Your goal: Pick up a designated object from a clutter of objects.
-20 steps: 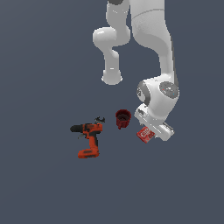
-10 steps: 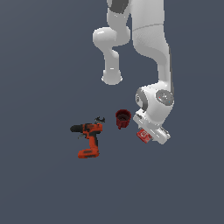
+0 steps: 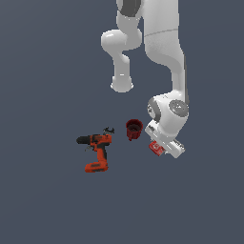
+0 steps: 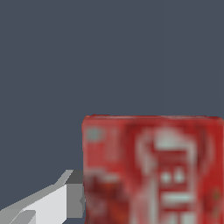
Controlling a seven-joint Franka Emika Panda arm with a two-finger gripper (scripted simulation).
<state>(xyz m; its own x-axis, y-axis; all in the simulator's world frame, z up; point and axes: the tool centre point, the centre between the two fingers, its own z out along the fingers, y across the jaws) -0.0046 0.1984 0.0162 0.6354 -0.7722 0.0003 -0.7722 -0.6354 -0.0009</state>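
Observation:
The designated object, a small red box with white print, lies just to the exterior view's right of the dark red mug. My gripper is down low right over the box, and the white hand covers most of it. The lower right of the wrist view is filled by the box's printed face. One grey-white finger sits against the box's side edge. The other finger is hidden, so I cannot tell whether the jaws have shut. The rest of the clutter of objects lies to the exterior view's left.
An orange-and-black power drill lies on the dark floor to the exterior view's left of the mug. A tiny dark piece sits by the drill's top. The mug stands close beside my hand.
My hand has come down over the last second and now sits lower over the red box. The drill and the mug have stayed where they were.

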